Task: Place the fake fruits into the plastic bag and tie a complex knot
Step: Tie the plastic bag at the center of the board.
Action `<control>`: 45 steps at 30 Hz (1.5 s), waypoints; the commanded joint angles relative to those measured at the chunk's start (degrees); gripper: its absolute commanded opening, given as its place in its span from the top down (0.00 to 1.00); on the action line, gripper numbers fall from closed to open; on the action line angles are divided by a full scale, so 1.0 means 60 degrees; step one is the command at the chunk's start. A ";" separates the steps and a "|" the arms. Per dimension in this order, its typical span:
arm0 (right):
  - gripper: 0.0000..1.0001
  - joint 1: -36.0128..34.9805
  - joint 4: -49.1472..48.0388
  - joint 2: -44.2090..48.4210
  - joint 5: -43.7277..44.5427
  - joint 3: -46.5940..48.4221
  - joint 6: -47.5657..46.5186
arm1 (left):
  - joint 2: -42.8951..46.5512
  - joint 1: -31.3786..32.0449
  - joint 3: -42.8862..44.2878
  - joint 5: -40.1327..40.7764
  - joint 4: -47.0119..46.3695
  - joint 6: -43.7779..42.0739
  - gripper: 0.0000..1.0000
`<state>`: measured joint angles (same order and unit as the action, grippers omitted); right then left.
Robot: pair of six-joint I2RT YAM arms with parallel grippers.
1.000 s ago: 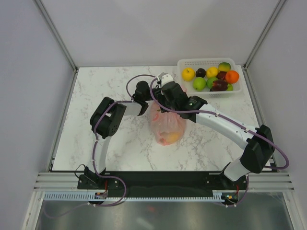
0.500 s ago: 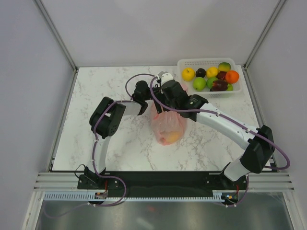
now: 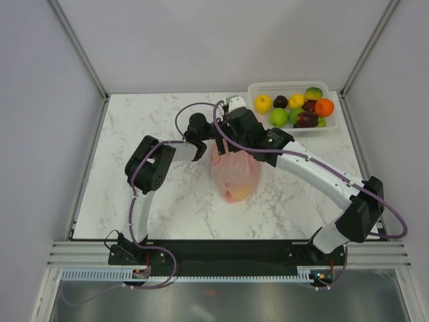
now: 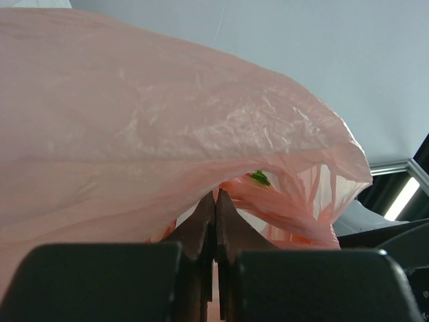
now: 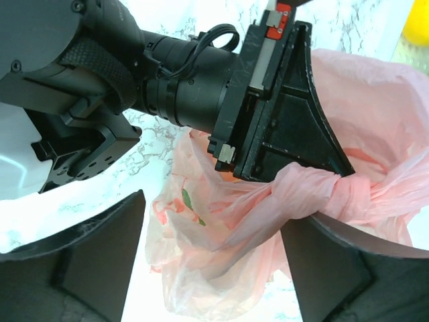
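Observation:
The pink plastic bag [image 3: 234, 176] sits mid-table with fake fruits showing orange-yellow through its lower part [image 3: 235, 194]. Its handles are twisted into a knot [image 5: 315, 191]. My left gripper [image 4: 216, 194] is shut, with bag plastic draped over its tips. In the right wrist view its black fingertips [image 5: 338, 164] pinch the handle right at the knot. My right gripper [image 5: 214, 248] stands open around the bag's neck just below the knot, with nothing clamped. From above, both grippers [image 3: 213, 137] [image 3: 231, 139] meet over the bag's top.
A white lattice basket [image 3: 288, 86] at the back right holds several more fruits, among them a yellow one [image 3: 263, 103] and an orange one [image 3: 324, 107]. The marble table [image 3: 134, 134] ends at grey walls on the left, right and back.
My right gripper has opened wide and risen slightly. The bag has settled a little. The left gripper has stayed shut in place.

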<state>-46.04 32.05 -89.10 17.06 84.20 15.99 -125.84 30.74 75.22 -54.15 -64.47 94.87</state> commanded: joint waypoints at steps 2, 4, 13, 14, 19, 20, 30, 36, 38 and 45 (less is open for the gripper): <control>0.10 0.0056 0.0545 -0.0033 0.0526 0.0585 0.0659 | 0.0495 0.0047 0.0002 -0.0291 -0.0476 -0.0035 0.98; 0.10 0.0056 0.0663 -0.0047 0.0672 0.0687 0.0777 | 0.0509 0.0047 -0.0012 -0.0277 -0.0476 -0.0035 0.98; 0.19 0.0056 0.1001 -0.0135 0.0497 0.0688 0.1027 | 0.0495 0.0047 0.0002 -0.0262 -0.0462 -0.0079 0.98; 0.21 0.0042 0.0914 -0.0164 0.0453 0.0644 0.1027 | 0.0524 0.0047 -0.0012 -0.0262 -0.0447 -0.0094 0.98; 0.32 0.0188 0.0313 -0.0150 -0.0074 0.0263 0.0866 | 0.0524 0.0047 -0.0012 -0.0277 -0.0462 -0.0094 0.98; 0.32 0.0203 0.0167 -0.0165 -0.0220 0.0234 0.0851 | 0.0510 0.0047 -0.0027 -0.0277 -0.0462 -0.0094 0.98; 0.11 0.0452 0.0107 0.0230 -0.0837 -0.0117 0.1026 | 0.0510 0.0047 0.0002 -0.0277 -0.0462 -0.0109 0.98; 0.11 0.0452 0.0399 0.0392 -0.0661 -0.0148 0.1129 | 0.0524 0.0047 0.0002 -0.0277 -0.0462 -0.0109 0.98; 0.12 0.0452 0.0590 0.0377 -0.0529 -0.0103 0.1129 | 0.0524 0.0047 0.0002 -0.0291 -0.0447 -0.0123 0.98; 0.11 0.0467 0.0971 0.0450 -0.0324 0.0073 0.1188 | 0.0510 0.0047 0.0017 -0.0291 -0.0432 -0.0138 0.98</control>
<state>-43.62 36.80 -88.86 13.39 83.18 22.35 -125.84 30.74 75.18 -54.28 -64.45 94.87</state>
